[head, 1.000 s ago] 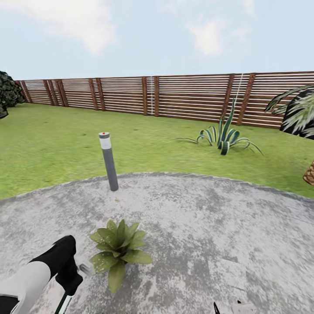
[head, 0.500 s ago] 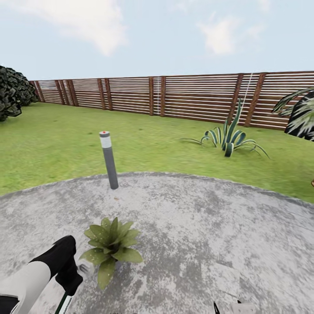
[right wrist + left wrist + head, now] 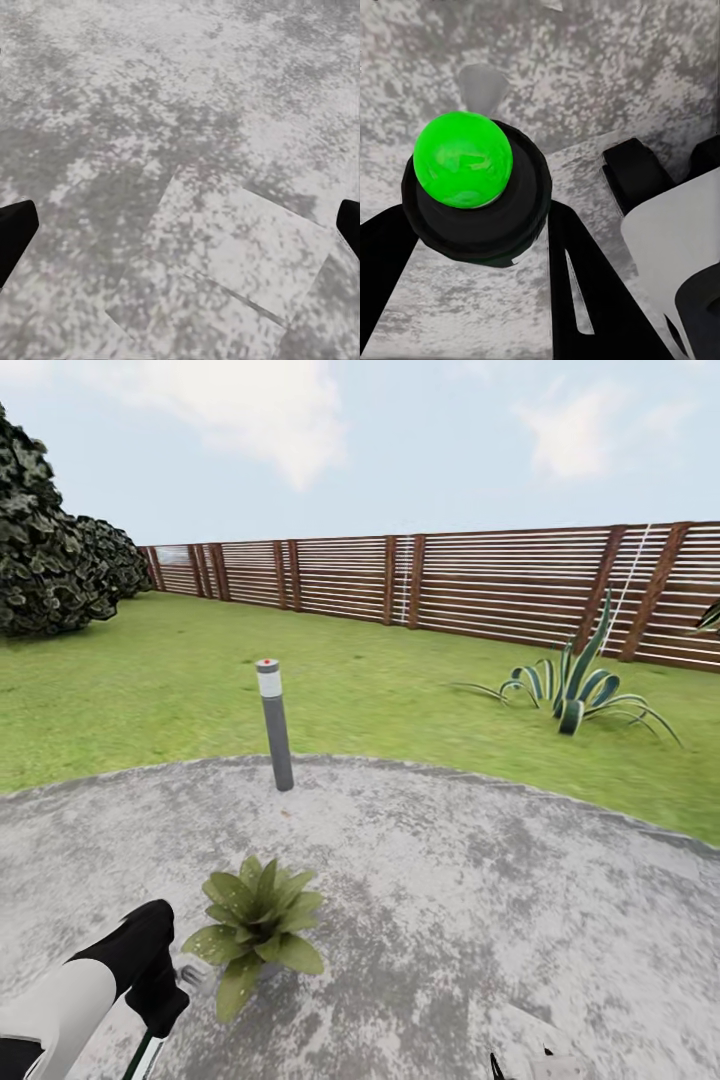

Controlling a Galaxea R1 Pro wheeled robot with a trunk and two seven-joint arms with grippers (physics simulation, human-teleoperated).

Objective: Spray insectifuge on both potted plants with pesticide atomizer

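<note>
Head view: the whole scene has slid to the right since a second ago, and a dark bush [image 3: 50,565] has come in at the far left. The camera is turning left; the things themselves have not moved. One potted plant [image 3: 256,930] keeps its place on the grey patio [image 3: 480,880], just beside the left arm [image 3: 85,985]. The grey lamp post [image 3: 275,725] stands beyond it at the patio's edge, with the spiky agave [image 3: 575,695] on the lawn before the wooden fence [image 3: 430,585]. I judge the robot is lining up on this plant to spray it. The plant is a low rosette of broad pointed leaves, lighter at the tips; its pot is hidden under them.

Left wrist view: the left gripper [image 3: 480,240] is clamped on the atomizer [image 3: 472,187], seen end-on as a dark round collar with a bright green top, over the patio.

Right wrist view: the right gripper's [image 3: 180,225] black fingertips [image 3: 13,225] sit at opposite edges, jaws wide apart and empty, above a paler slab [image 3: 225,255] in the paving.
</note>
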